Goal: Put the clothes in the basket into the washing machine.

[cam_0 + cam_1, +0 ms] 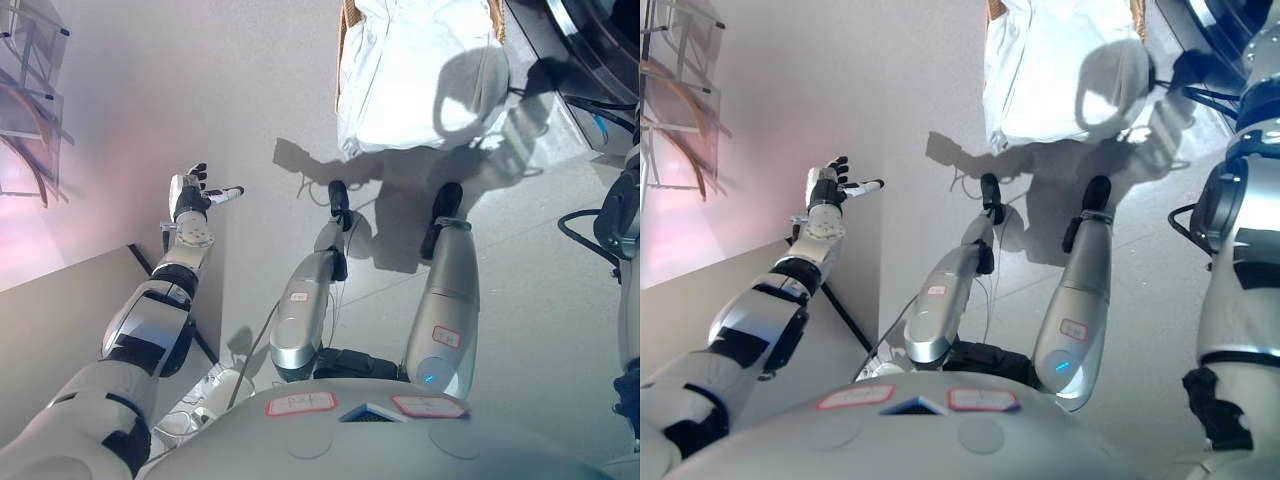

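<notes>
Left hand (pixel 192 193) open; one basket (pixel 343 40), white clothes (pixel 420 70).

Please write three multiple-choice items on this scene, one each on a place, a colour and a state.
1. Where is the basket with the clothes?
A. at the top of the view, ahead of the robot
B. at the lower left
C. in the left hand

2. What colour are the clothes?
A. red
B. white
C. black

3. How is the left hand?
A. shut on cloth
B. curled into a fist
C. open, holding nothing

Answers: 1 A, the wicker rim shows at the top edge on the floor. 2 B, the heap is white. 3 C, its fingers are spread in the air, away from the basket.
</notes>
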Robot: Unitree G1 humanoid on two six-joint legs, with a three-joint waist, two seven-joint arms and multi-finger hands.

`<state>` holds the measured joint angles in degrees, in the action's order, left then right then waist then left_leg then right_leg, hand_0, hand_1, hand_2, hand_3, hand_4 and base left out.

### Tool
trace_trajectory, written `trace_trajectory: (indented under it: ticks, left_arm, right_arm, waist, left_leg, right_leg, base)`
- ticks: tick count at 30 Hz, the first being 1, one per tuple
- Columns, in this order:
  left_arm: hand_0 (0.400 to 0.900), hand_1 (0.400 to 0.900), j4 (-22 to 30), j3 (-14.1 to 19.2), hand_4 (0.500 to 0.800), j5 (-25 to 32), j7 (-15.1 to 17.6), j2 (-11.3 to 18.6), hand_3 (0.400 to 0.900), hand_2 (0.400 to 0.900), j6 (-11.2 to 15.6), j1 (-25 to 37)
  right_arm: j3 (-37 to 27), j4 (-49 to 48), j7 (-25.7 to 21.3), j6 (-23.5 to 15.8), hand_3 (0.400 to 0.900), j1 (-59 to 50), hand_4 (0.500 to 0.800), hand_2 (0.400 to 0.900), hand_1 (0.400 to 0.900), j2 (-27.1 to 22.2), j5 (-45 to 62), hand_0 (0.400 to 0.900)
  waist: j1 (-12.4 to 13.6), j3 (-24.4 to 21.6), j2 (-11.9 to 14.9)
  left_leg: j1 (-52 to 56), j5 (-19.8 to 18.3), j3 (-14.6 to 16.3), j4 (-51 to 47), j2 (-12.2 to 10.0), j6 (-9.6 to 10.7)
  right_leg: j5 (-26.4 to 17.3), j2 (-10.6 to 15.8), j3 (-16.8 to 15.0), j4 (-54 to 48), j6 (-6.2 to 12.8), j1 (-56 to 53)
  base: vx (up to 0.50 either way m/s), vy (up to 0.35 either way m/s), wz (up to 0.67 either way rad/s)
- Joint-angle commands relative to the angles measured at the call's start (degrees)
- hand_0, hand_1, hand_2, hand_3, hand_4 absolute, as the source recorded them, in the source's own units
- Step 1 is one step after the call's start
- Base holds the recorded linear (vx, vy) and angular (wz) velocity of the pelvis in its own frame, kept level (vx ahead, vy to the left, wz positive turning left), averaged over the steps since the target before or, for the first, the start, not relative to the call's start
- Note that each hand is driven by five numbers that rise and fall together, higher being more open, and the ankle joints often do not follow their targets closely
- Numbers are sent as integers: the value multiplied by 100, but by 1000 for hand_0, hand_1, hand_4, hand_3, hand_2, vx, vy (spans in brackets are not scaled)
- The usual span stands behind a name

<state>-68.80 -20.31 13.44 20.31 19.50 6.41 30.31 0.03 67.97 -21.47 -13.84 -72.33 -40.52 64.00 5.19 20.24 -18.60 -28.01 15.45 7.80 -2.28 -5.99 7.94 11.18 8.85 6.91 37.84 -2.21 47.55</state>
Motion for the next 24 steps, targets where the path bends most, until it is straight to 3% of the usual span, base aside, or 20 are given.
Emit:
trace_trajectory:
  ticks: [1, 8, 12, 13, 19, 24]
  left_arm:
    - [900, 900, -526, 140, 800, -99, 267, 13, 900, 900, -56, -483]
    - [900, 900, -575, 107, 800, -156, 282, -116, 900, 900, -95, -379]
    - [900, 900, -616, 78, 800, -165, 332, -214, 900, 900, -150, -118]
    - [900, 900, -624, 84, 800, -193, 337, -274, 900, 900, -164, -64]
    - [900, 900, -650, 121, 800, -257, 270, -428, 900, 900, -243, 11]
    - [900, 900, -539, 228, 800, -238, 162, -532, 900, 900, -235, -256]
  right_arm:
    - [738, 54, 305, -122, 900, 272, 800, 900, 900, 117, -363, 900]
    - [1047, 446, 394, 361, 900, 531, 800, 900, 900, 511, -908, 900]
    - [1219, 442, 470, 570, 900, 961, 800, 900, 900, 996, -1275, 900]
    - [1329, 382, 589, 644, 900, 1347, 800, 900, 900, 1333, -1427, 900]
    - [1450, 466, 824, 835, 900, 2900, 800, 900, 900, 2193, -2051, 900]
    - [1504, 624, 910, 967, 900, 4135, 800, 900, 900, 2544, -2814, 900]
  waist:
    - [-12, -1209, 68]
    - [-70, -1164, 172]
    - [-143, -1133, 272]
    - [-183, -1125, 319]
    - [-357, -1106, 506]
    - [-503, -1134, 684]
  left_leg:
    - [256, -64, -260, -272, 83, 291]
    - [304, -95, -214, -272, 70, 244]
    - [350, -130, -179, -267, 67, 203]
    - [378, -162, -176, -252, 66, 173]
    - [561, -310, -165, -192, 78, 79]
    - [770, -434, -198, -157, 84, 26]
  right_leg:
    - [-614, -250, -135, -2027, 479, -1334]
    - [-662, -288, -147, -2049, 439, -1358]
    - [-713, -302, -154, -2081, 437, -1380]
    - [-739, -309, -174, -2085, 432, -1401]
    - [-829, -310, -175, -2224, 444, -1669]
    - [-951, -313, -159, -2437, 487, -1984]
  base:
    - [-15, 27, -5]
    - [-20, 8, -3]
    - [-15, 5, -7]
    - [-5, 9, -6]
    - [2, 11, -3]
    - [10, 14, -5]
